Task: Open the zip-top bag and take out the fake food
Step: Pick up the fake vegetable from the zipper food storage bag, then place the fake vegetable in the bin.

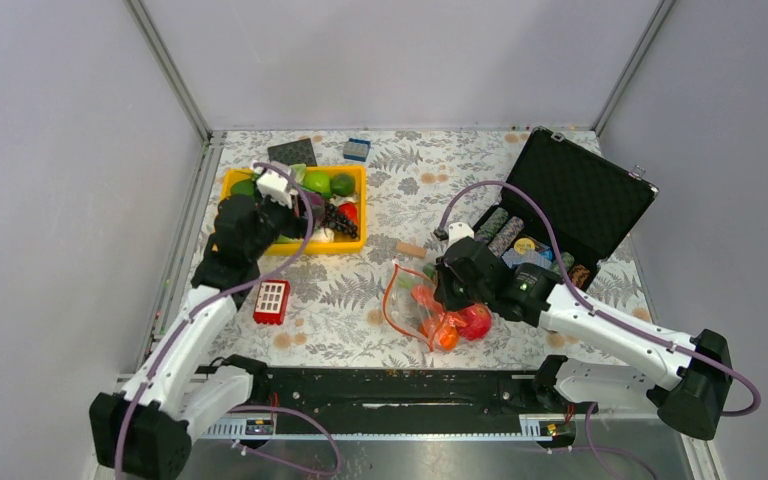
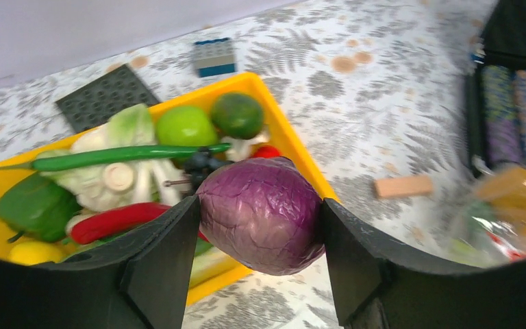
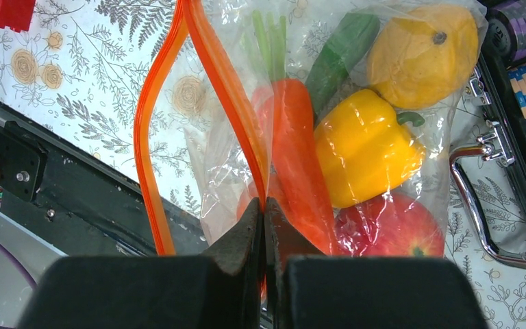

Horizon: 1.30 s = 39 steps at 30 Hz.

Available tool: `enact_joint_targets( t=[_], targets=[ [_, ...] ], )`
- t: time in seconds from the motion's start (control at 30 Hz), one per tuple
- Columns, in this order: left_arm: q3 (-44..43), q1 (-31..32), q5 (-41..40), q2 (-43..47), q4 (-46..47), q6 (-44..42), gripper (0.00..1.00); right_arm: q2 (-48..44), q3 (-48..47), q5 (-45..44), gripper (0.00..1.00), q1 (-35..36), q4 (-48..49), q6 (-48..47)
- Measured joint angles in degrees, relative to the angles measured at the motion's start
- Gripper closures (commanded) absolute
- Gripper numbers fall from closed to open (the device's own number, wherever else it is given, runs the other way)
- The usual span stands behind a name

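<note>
The zip-top bag lies on the table at front centre, its orange zip strip spread apart in a loop. My right gripper is shut on one side of that strip. Inside the bag I see a carrot, a yellow bell pepper, a red apple, a yellow-orange round fruit and a green piece. My left gripper is shut on a purple round fake food piece, held above the yellow tray.
The yellow tray at back left holds limes, grapes, a long green cucumber and other produce. An open black case with chip rolls stands at right. A red block, a wooden block, a dark plate and a blue brick lie around.
</note>
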<state>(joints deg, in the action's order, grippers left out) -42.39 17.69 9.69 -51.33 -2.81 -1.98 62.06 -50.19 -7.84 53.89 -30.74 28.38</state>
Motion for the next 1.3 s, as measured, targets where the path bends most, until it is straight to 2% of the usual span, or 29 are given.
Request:
enact_joint_targets(
  t=[0.33,0.57,0.8,0.97,1.2,1.3],
  targets=[
    [-7.76,-18.32,7.26,-17.40,5.44,3.63,0.55,0.13,0.59,0.02,1.00,0.00,0.68,-0.07],
    [-10.21,-30.18,8.57,-26.56,8.11,6.91,0.56,2.47,0.55,0.04,1.00,-0.02,0.87,-0.50],
    [-12.28,-33.38,8.94,-32.98,9.53,8.11,0.56,5.57,-0.13,0.79,1.00,-0.02,1.05,-1.53],
    [-16.20,-33.57,9.35,-37.83,10.03,8.07,0.55,6.16,-0.42,1.38,1.00,-0.02,1.31,-2.03],
    [-16.96,-33.57,9.35,-41.27,8.72,7.56,0.55,6.21,-0.42,1.46,1.00,-0.02,1.31,-2.45],
    [-17.25,-33.57,9.20,-42.23,7.98,6.84,0.52,6.21,-0.42,1.46,1.00,-0.02,1.31,-2.54]
  ],
)
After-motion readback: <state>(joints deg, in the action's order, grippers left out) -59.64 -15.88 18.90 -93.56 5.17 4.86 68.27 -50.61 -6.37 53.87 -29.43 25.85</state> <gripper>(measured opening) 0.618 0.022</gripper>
